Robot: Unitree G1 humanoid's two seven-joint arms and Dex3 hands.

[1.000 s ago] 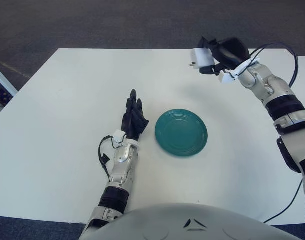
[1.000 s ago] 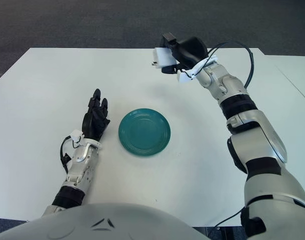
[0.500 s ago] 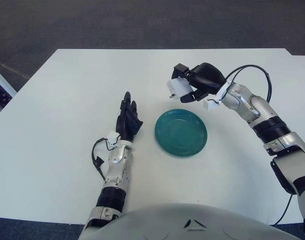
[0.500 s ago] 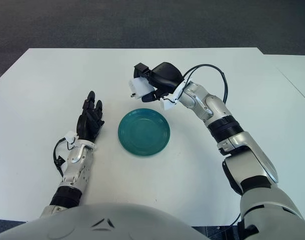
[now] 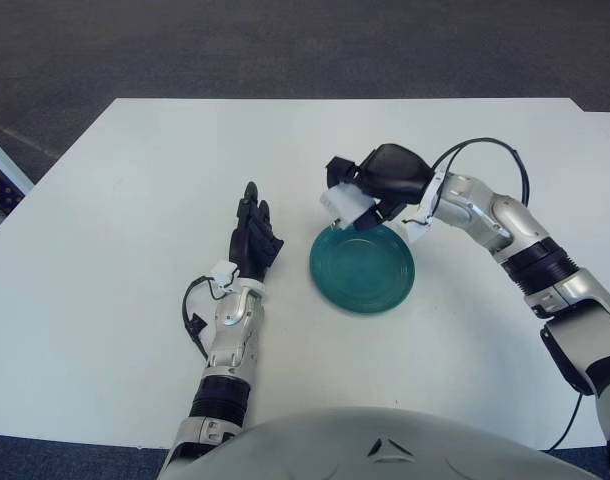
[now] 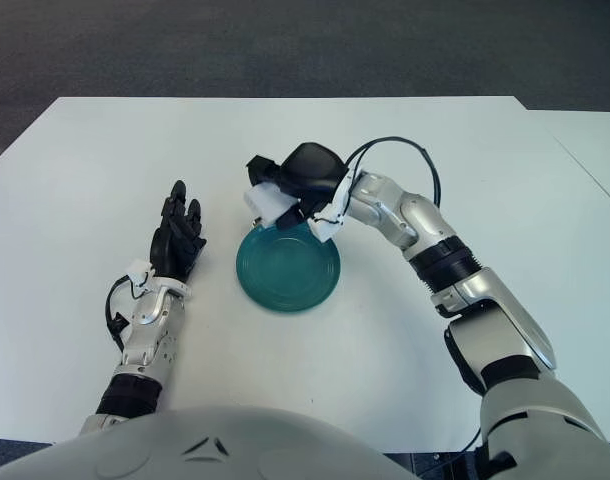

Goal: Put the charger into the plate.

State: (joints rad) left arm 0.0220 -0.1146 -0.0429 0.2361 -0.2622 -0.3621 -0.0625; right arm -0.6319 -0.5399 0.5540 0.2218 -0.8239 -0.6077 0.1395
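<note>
The left hand (image 5: 253,236) is seen nearest, fingers extended and empty, just left of the green plate (image 5: 385,283) on the white worktop (image 5: 105,260). Beyond, the white charger (image 5: 347,203) is gripped by the right hand (image 5: 377,186) above the plate's far-left rim. Placement is judged underway; lowering over the centre and release are called for.

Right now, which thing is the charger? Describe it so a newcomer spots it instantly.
Start at the white table and find the round teal plate near its middle. At the plate's far left rim, the right hand is closed on the charger: a small white block, the only white object held off the table. The left hand shows left of the plate, holding nothing.
</note>
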